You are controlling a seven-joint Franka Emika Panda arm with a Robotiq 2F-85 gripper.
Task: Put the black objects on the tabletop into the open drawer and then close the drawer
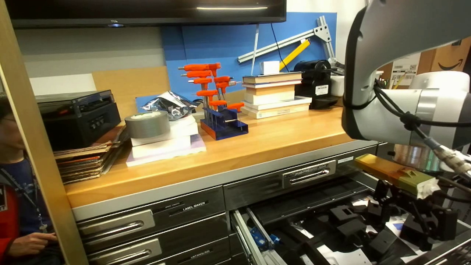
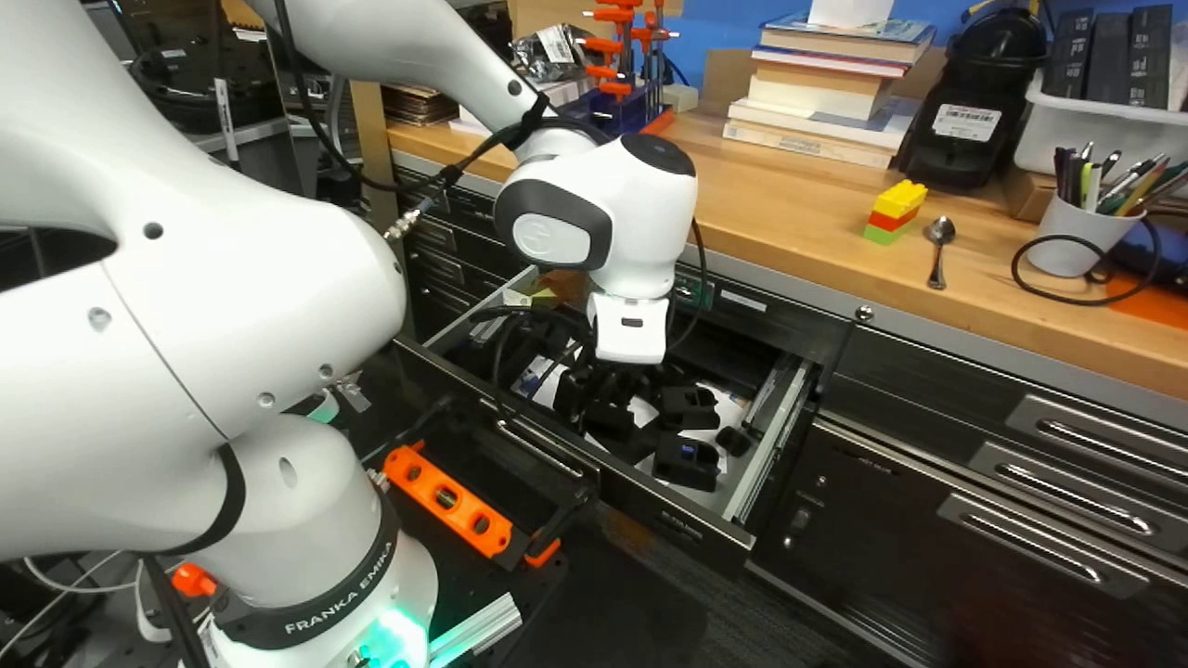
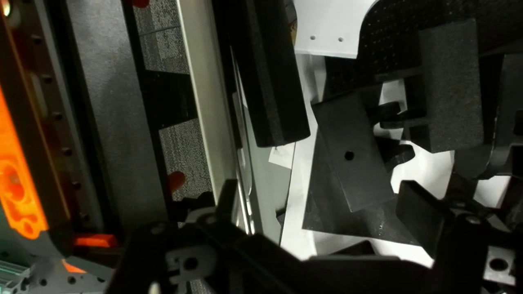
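Observation:
The grey drawer (image 1: pixel 238 230) stands open below the wooden tabletop (image 1: pixel 287 134). The drawer front (image 2: pixel 548 450) also shows in an exterior view, and its rim (image 3: pixel 208 102) in the wrist view. Several matte-black pieces (image 2: pixel 687 461) lie inside the drawer, some on white sheets. In the wrist view a flat black piece with a round hole (image 3: pixel 355 155) lies below and ahead of my jaws, and another black block (image 3: pixel 453 85) is to its right. My gripper (image 3: pixel 322 204) is open and empty, pointing down over the drawer. I see small black pieces only in the drawer.
On the tabletop are hex keys in a blue stand (image 1: pixel 224 123), a book stack (image 1: pixel 276 94), grey tape (image 1: pixel 148 124), a black boxy unit (image 1: pixel 81 121), toy bricks (image 2: pixel 896 211), a spoon (image 2: pixel 939 250) and a pen cup (image 2: pixel 1072 232). An orange level (image 2: pixel 447 499) lies by the robot base.

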